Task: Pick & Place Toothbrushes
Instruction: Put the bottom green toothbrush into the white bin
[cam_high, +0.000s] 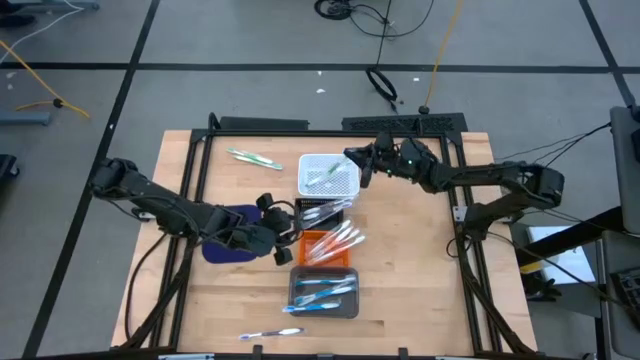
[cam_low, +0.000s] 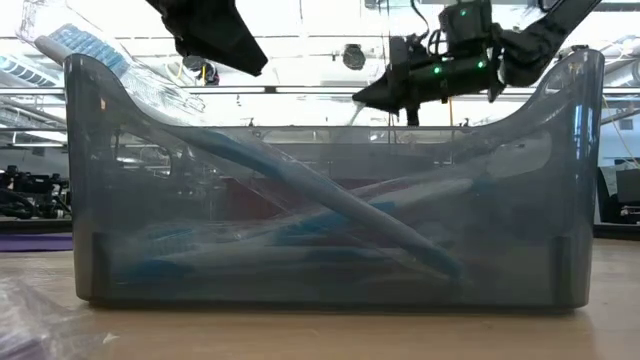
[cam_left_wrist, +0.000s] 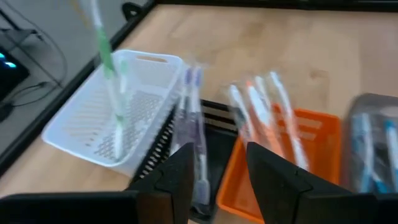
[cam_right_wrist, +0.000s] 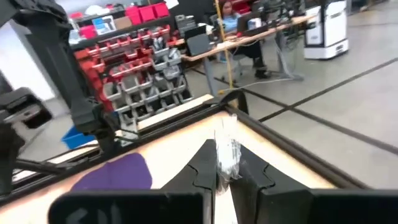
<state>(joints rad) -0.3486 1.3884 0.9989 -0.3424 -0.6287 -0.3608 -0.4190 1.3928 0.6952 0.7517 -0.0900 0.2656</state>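
Note:
Four small trays stand in a row down the table's middle: white (cam_high: 328, 175), black (cam_high: 325, 212), orange (cam_high: 325, 246) and grey (cam_high: 323, 290). Green toothbrushes (cam_left_wrist: 112, 93) lie in the white tray, purple ones (cam_left_wrist: 194, 118) in the black, orange ones (cam_left_wrist: 261, 118) in the orange, blue ones (cam_low: 330, 215) in the grey. My left gripper (cam_high: 285, 235) hangs open just left of the black and orange trays, its fingers (cam_left_wrist: 217, 180) apart above the purple toothbrushes. My right gripper (cam_high: 356, 160) is at the white tray's far right corner, shut on a green toothbrush (cam_right_wrist: 227, 149). My right gripper pinches the green toothbrush between its two fingers (cam_right_wrist: 205, 168). One end of the toothbrush (cam_right_wrist: 226, 134) sticks out past the fingertips, along the fingers. The fingers point toward the table's left. The toothbrush is lifted clear of the table and tray; its other end is hidden by the gripper.
A green toothbrush (cam_high: 252, 158) lies loose on the table left of the white tray, and another toothbrush (cam_high: 270, 333) lies near the near edge. A dark blue mat (cam_high: 232, 240) lies under the left arm. A black frame (cam_high: 330, 125) borders the table.

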